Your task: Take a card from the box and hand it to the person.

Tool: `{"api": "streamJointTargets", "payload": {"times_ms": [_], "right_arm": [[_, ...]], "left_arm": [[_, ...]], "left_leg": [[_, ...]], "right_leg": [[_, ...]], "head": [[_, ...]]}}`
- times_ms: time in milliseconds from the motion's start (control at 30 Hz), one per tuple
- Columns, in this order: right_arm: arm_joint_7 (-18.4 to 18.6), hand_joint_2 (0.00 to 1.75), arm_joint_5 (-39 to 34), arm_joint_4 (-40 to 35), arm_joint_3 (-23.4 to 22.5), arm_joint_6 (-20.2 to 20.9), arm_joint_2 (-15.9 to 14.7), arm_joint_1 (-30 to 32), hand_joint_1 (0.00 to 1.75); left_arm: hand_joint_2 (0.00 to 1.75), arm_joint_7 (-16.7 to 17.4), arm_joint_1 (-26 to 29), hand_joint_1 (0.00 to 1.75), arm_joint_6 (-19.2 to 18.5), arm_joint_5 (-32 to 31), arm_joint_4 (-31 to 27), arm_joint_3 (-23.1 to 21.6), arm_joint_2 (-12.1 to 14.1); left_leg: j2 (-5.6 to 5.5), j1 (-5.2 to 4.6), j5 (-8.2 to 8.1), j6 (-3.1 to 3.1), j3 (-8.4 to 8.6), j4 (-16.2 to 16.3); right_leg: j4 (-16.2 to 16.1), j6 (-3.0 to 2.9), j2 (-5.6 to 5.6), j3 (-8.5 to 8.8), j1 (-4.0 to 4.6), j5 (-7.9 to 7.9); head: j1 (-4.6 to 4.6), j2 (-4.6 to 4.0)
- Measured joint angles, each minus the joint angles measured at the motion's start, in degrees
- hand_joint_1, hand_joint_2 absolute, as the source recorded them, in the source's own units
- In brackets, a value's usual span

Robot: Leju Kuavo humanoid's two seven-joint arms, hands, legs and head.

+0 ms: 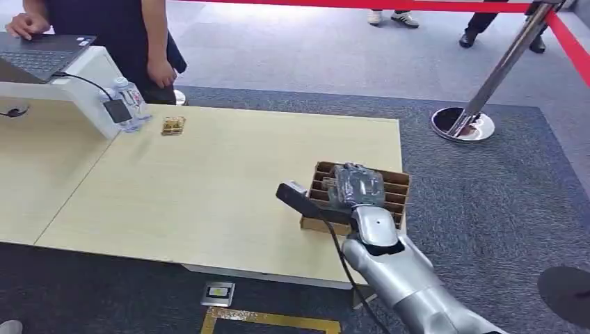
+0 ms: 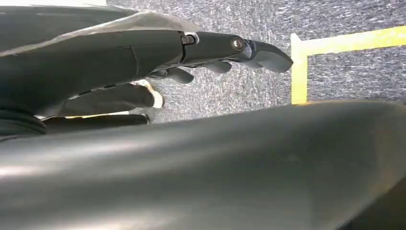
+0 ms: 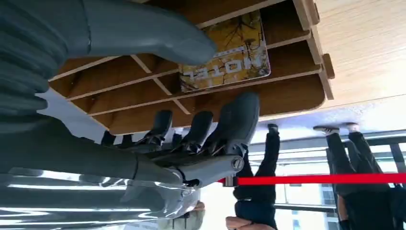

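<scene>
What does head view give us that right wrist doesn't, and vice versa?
Head view alone: the whole table, a second card lying near the water bottle, a laptop, and a person standing at the table's far side.

Right wrist alone: a yellow card printed HOTEL standing in a slot, with the thumb on one side and the fingers on the other, not yet closed on it.

Both: the right hand over the slotted box, and the red barrier tape.

Right hand (image 3: 191,120) open over slotted wooden box (image 3: 287,91); thumb and fingers straddle yellow card (image 3: 225,67) marked "HOTEL", standing in a slot. Red barrier tape (image 3: 325,179) beyond.
</scene>
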Motion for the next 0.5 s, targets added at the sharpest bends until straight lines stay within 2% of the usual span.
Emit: {"api": "streamJointTargets", "payload": {"times_ms": [333,500], "right_arm": [[0.28,1.75,0.00,0.90,-0.76,-0.07,0.00,-0.01,0.73],[0.28,1.75,0.00,1.12,-0.85,-0.07,0.00,-0.06,0.79]], "left_arm": [[0.00,0.02,0.00,0.00,0.02,-0.11,0.00,0.00,0.00],[0.00,0.02,0.00,0.00,0.02,-0.13,0.00,0.00,0.02]], "left_leg": [[0.00,0.00,0.00,0.00,0.00,0.00],[0.00,0.00,0.00,0.00,0.00,0.00]], "right_leg": [[0.00,0.00,0.00,0.00,0.00,0.00],[0.00,0.00,0.00,0.00,0.00,0.00]], "head": [[0.00,0.00],[0.00,0.00]]}}
